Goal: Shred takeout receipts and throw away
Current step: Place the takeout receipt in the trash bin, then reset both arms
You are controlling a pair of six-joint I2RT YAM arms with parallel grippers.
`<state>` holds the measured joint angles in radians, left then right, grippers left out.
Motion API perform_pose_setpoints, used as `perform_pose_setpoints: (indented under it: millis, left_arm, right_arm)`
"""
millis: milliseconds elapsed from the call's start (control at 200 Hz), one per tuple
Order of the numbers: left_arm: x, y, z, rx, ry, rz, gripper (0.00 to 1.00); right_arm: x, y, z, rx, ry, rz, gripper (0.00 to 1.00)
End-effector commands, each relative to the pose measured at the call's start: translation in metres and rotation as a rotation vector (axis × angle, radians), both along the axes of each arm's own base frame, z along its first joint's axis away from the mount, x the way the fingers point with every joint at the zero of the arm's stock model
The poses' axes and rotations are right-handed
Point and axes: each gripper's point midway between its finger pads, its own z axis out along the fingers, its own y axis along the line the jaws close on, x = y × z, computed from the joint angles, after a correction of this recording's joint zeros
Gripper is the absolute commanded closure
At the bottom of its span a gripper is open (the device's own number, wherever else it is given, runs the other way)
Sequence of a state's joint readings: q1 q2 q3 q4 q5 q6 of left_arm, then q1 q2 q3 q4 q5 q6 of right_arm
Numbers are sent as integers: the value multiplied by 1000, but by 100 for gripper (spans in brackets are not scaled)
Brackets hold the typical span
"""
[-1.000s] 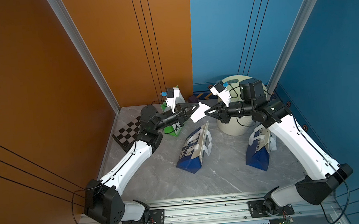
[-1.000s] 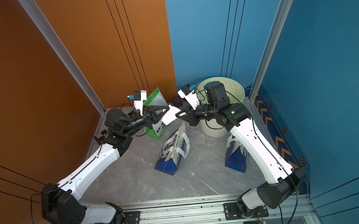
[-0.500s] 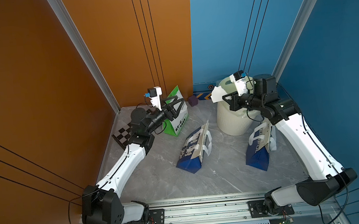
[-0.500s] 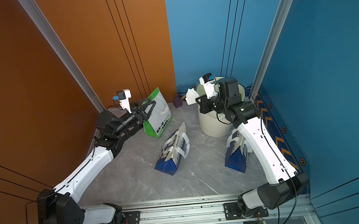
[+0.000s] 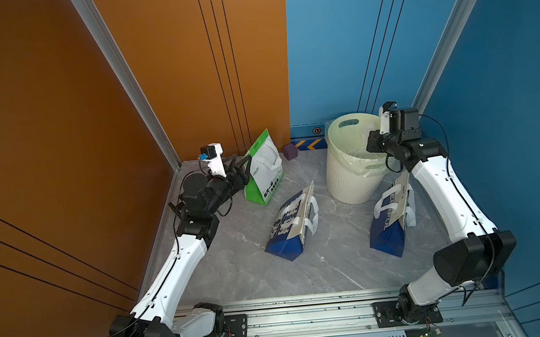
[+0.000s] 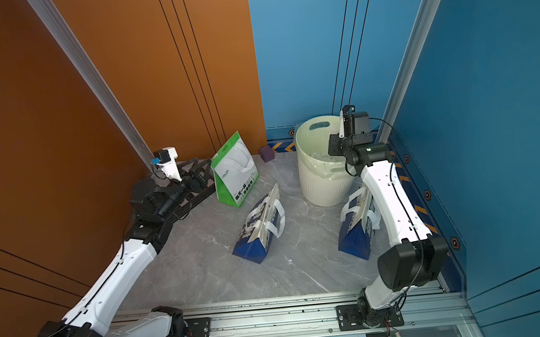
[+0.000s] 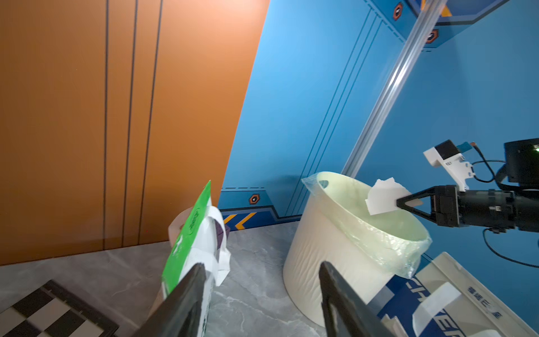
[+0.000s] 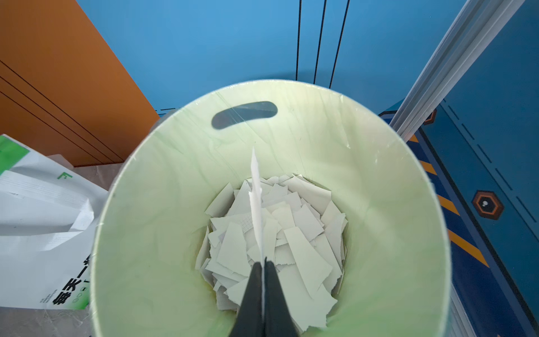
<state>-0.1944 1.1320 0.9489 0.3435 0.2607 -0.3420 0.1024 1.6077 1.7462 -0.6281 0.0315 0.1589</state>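
Receipt scrap (image 7: 382,198), above bin (image 7: 320,248) rim (fingers (image 8: 252,300) pinched)

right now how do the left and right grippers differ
The left gripper stands open and empty; the right gripper is shut on a torn receipt piece. The left gripper sits close by the green-and-white bag; the right gripper hangs over the bin, above the paper scraps in it. Both have black fingers.

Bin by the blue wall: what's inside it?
Inside the bin, a liner and a pile of torn paper scraps. The right gripper holds another scrap above them. The pile hides the bottom.
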Motion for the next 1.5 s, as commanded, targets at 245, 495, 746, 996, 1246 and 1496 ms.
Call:
perform_pose_setpoints:
  millis: [245,495,746,996,1246,1496]
  left_arm:
    - [6,76,-54,54,179,309,36]
    - [11,109,-95,47,273,411,36]
    - [11,135,-132,82,351,507,35]
    - [2,154,-170,112,428,575,35]
    - [-4,153,-192,120,469,562,35]
    - [-3,154,-219,189,457,555,35]
  right_arm:
    - [9,-8,4,-26,21,-44,58]
    - [-18,-13,37,-41,-48,-49,36]
    - [-70,13,60,3,-116,55,27]
    - [-142,102,54,-12,-176,348,29]
    - [-175,119,-28,-62,-71,326,34]
    - [-137,95,-97,-149,-117,263,35]
